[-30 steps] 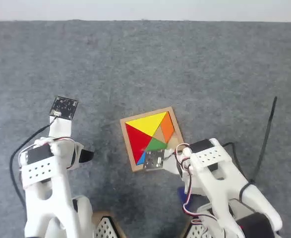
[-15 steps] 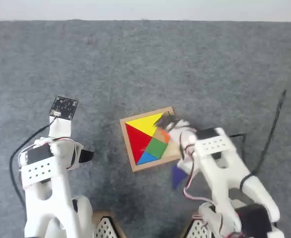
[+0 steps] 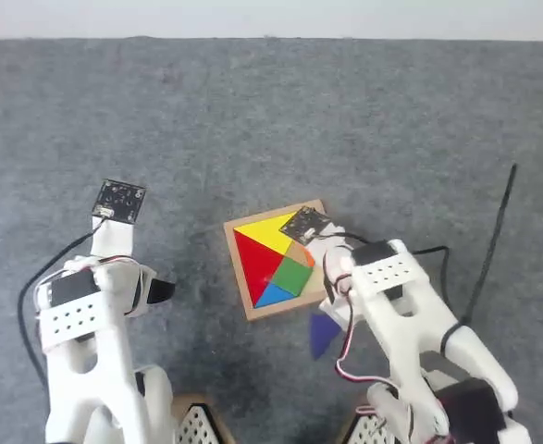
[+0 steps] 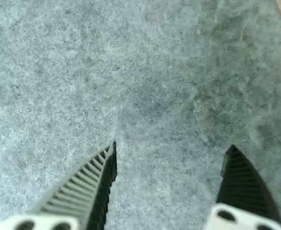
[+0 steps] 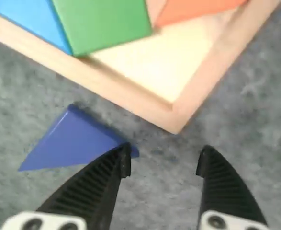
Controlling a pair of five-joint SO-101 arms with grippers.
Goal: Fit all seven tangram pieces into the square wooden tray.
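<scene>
A: Which step is the robot on?

B: Judging by the layout, the last piece. The wooden tray (image 5: 217, 62), which sits toward the middle of the desk's (image 3: 391, 120) near edge, is filled except for one bare corner slot (image 5: 154, 62) beside the green square (image 5: 102, 19) and the orange piece (image 5: 193, 8). The dark blue triangle (image 5: 71, 143) lies flat on the desk just outside the tray's near rim.

A: And the grippers?

B: The right gripper (image 5: 165, 151) hangs over that triangle with its jaws apart and holds nothing; one fingertip sits at the triangle's pointed end. The left gripper (image 4: 172, 146) is also spread and empty, over bare desk well toward the left edge.

A: What does the next move call for?

B: Probably straddling the triangle's edges, closing, lifting over the rim, and turning it to match the slot.

A: Is there room?

B: It's tight against the rim, but there's open desk on the near side.
</scene>
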